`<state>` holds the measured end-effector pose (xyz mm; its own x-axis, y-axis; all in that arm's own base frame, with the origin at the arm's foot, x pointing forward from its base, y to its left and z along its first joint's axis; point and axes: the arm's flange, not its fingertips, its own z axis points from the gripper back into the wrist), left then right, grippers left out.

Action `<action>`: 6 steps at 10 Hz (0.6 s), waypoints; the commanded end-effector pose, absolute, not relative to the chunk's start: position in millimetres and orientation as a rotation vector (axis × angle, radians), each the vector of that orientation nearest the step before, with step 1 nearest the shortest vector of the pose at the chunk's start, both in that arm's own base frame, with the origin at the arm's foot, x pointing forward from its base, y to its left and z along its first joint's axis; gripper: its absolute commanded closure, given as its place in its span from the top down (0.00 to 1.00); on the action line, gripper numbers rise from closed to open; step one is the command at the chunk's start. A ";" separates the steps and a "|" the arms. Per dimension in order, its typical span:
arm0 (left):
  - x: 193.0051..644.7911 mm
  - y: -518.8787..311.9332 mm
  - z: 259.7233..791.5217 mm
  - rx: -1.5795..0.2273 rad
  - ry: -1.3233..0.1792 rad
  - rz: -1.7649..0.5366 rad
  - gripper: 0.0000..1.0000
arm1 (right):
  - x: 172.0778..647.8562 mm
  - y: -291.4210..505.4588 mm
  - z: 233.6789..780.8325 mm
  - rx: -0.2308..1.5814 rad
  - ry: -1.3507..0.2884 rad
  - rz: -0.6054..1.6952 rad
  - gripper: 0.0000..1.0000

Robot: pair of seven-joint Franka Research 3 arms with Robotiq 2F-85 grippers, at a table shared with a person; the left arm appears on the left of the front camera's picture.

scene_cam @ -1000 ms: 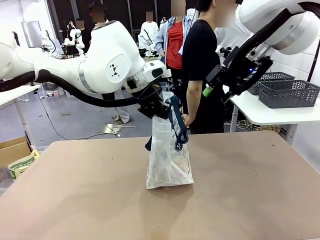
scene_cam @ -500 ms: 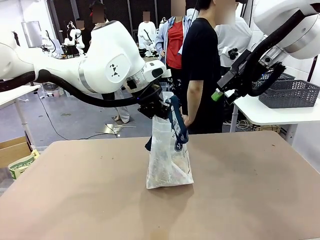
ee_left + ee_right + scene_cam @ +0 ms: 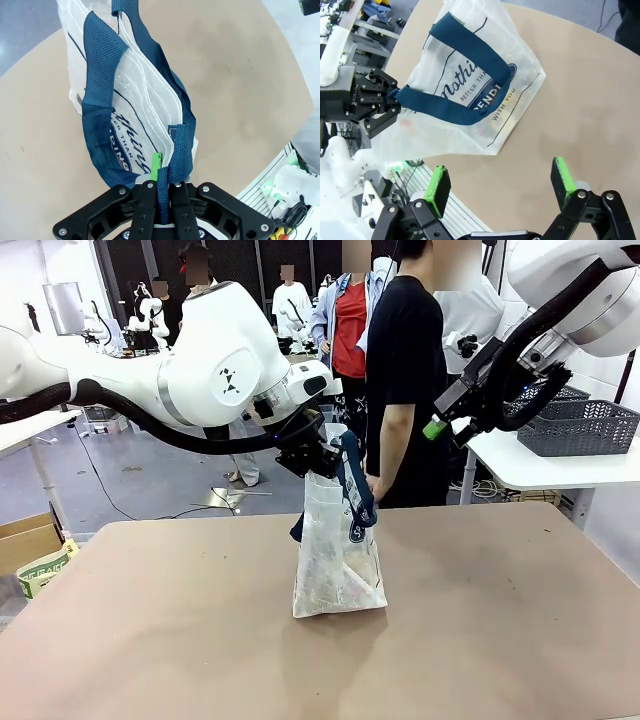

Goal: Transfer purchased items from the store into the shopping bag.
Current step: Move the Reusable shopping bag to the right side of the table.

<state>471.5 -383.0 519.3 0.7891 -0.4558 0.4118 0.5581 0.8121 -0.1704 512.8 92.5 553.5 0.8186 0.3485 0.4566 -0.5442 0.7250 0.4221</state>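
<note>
The shopping bag (image 3: 338, 560) stands upright mid-table, translucent white with navy straps and an oval print. My left gripper (image 3: 322, 456) is shut on one navy strap (image 3: 172, 165) at the bag's top and holds it up. In the left wrist view, that gripper (image 3: 162, 186) pinches the strap above the bag (image 3: 135, 110). My right gripper (image 3: 440, 426) hangs open in the air to the bag's right, well above the table. Seen from the right wrist, its green fingertips (image 3: 440, 186) stand wide apart beside the bag (image 3: 480, 85). The store (image 3: 578, 426), a dark grey lattice basket, sits on a side table. Purchased items are hidden.
A person in black stands at the far edge, one hand (image 3: 375, 481) close behind the bag. A second grey basket (image 3: 545, 393) sits behind the first on the white side table (image 3: 530, 465). The brown tabletop (image 3: 480, 620) spreads around the bag.
My right arm has shifted slightly to the right, then held still. The left gripper and the bag have not moved.
</note>
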 end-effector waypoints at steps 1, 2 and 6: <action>478.9 -384.8 532.0 -0.223 -0.371 -0.548 0.00 | 515.3 94.5 554.6 0.577 -0.357 0.485 1.00; 485.9 -384.3 548.2 -0.184 -0.364 -0.558 0.00 | 515.3 94.5 554.6 0.577 -0.357 0.485 1.00; 520.1 -362.7 612.4 -0.020 -0.244 -0.554 0.00 | 515.3 94.5 554.6 0.577 -0.357 0.485 1.00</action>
